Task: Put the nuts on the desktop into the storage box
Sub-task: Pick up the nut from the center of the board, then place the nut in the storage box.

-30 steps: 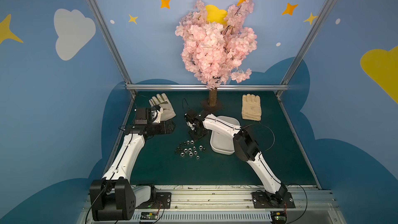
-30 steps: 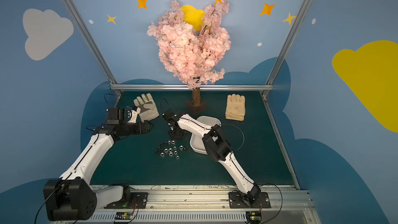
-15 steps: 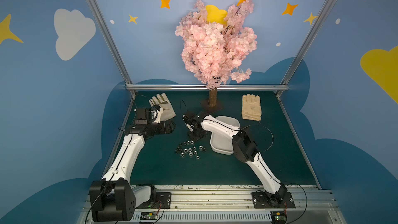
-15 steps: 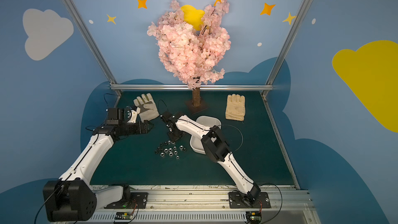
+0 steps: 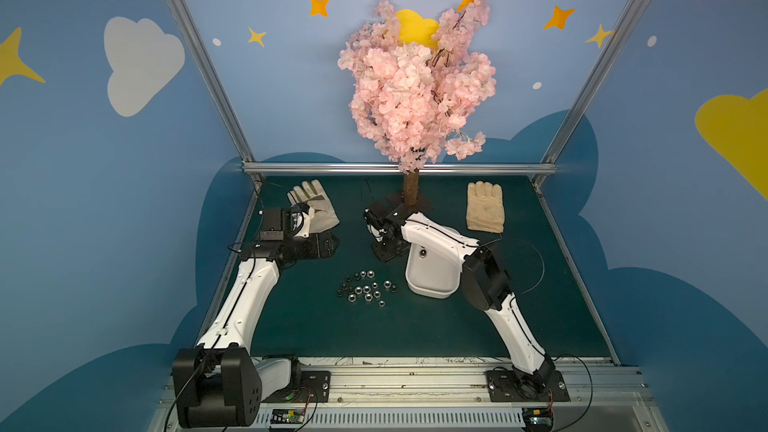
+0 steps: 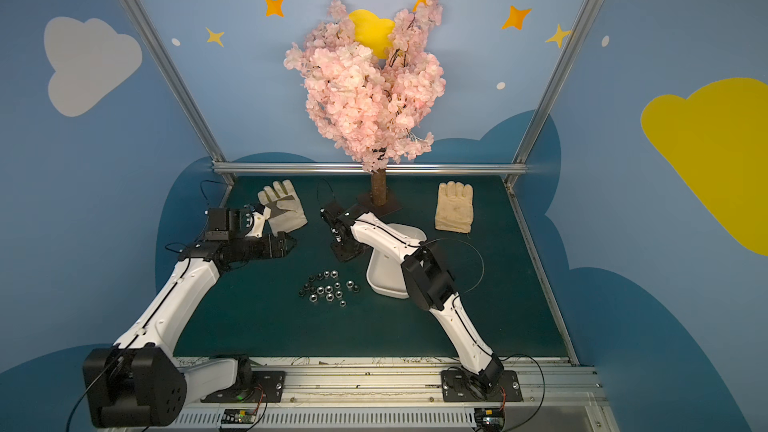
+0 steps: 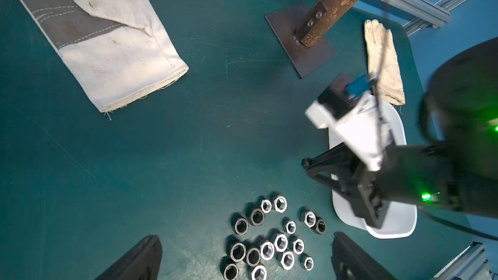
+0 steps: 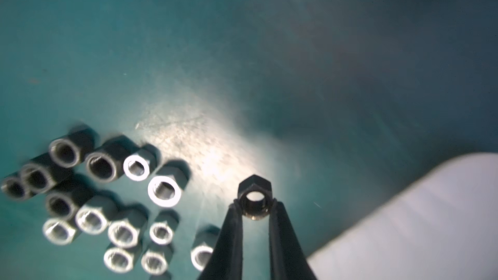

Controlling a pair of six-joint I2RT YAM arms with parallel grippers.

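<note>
We log right arm [image 5: 440, 238] elbow-bent, its black right gripper [image 8: 254, 207] pinching one dark hexagonal metal nut [image 8: 254, 184]. Left gripper [image 7: 246, 237] gapes. Loose steel nuts [image 5: 366, 288] cluster on dark green desktop [image 5: 415, 326], 9 o'clock of shallow white plastic storage box [image 5: 432, 293].

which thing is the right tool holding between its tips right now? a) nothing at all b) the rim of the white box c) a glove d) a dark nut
D: in the right wrist view the right tool is shut on a dark nut, pinched between its two tips.
</note>
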